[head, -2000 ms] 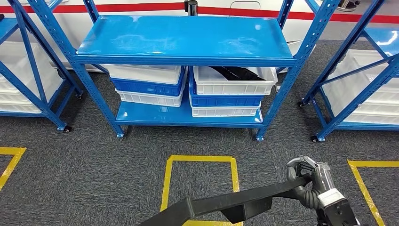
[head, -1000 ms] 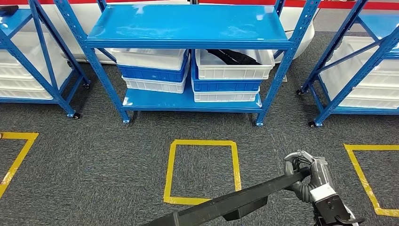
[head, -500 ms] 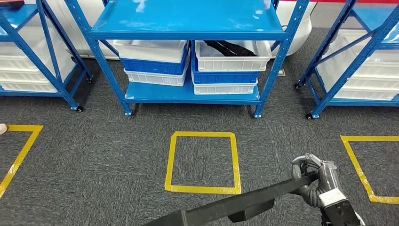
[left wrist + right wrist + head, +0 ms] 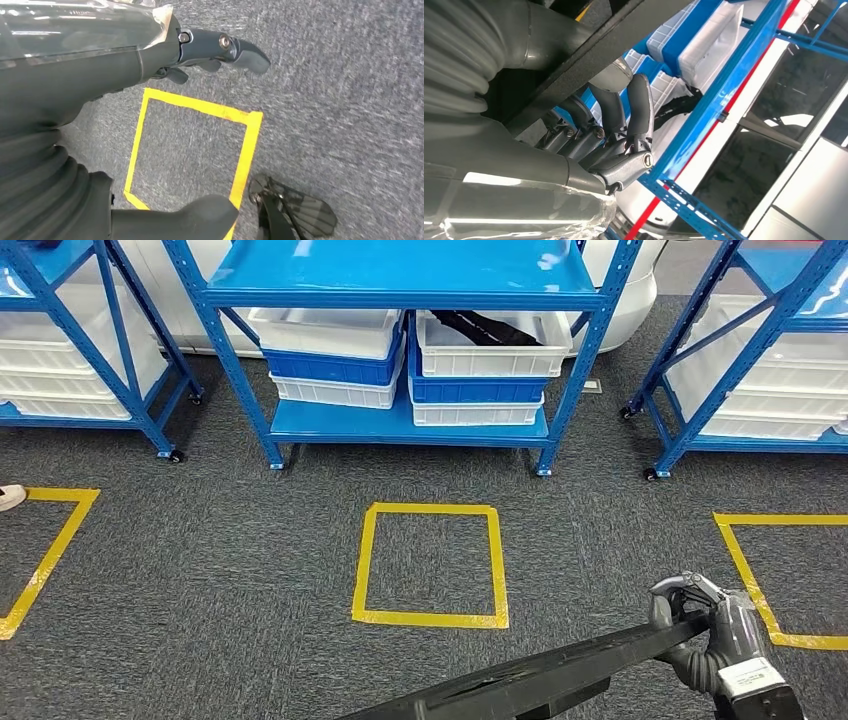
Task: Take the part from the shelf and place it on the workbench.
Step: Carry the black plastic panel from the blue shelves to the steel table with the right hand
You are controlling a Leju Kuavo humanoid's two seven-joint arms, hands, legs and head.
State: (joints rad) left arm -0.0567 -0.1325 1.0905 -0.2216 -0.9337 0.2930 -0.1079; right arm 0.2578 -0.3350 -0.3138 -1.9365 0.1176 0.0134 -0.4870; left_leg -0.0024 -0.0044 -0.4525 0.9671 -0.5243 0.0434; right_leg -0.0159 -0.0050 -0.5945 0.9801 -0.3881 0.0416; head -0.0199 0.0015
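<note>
— Where is the part [image 4: 540, 680] now?

— In my right hand [image 4: 715, 640], low at the near right, over the grey carpet [image 4: 250, 570]. It is a long black bar running off to the near left. My fingers [image 4: 624, 112] are wrapped round one end of it.

— And your left hand [image 4: 220, 47]?

— It hangs over the floor, fingers loose, holding nothing.

— How will the part handle?

— Stiff, I judge, and not slippery; it shows no sag. But gripped at one end it will lever hard on my wrist. A grip nearer the middle would carry steadier.
</note>
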